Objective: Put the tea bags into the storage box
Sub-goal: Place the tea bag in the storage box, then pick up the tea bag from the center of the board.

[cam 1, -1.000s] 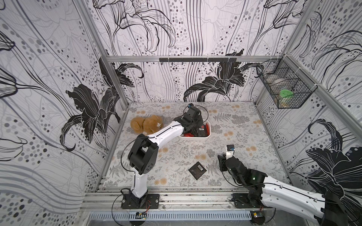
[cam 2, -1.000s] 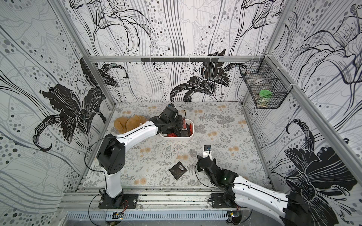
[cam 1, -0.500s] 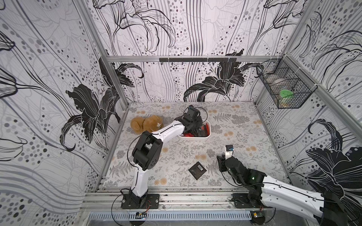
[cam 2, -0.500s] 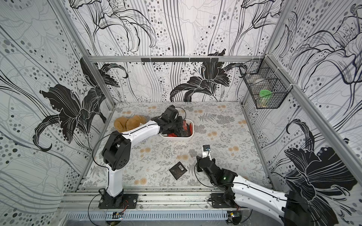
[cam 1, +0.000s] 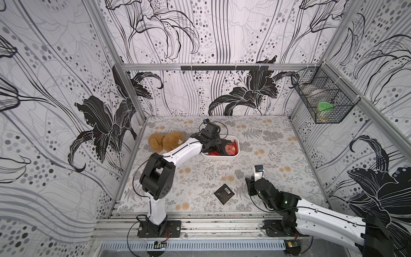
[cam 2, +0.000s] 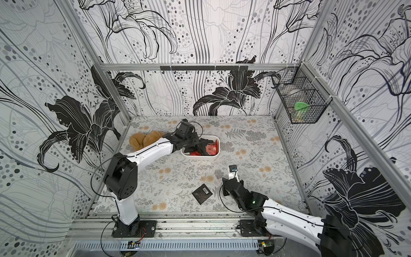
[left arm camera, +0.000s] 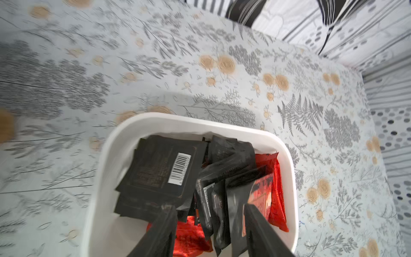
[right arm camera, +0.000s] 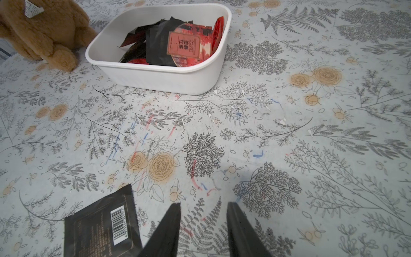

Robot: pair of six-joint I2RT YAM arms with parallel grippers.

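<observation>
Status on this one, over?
Left gripper open over storage box. Right gripper open, empty, beside one loose tea bag. Nothing in the way.

**Right wrist view: one sachet outside the box**

The right gripper (right arm camera: 203,204) hangs low over the floral table cover (right arm camera: 289,133). Its jaws are parted and only bare cover shows between them. A black tea bag (right arm camera: 101,224) with a white barcode label lies flat on the cover just beside one finger; whether they touch cannot be told. Farther off, the white storage box (right arm camera: 160,80) stands upright and holds a loose heap of black and red tea bags (right arm camera: 178,44). A brown plush toy (right arm camera: 44,31) sits just beside the box.
</observation>
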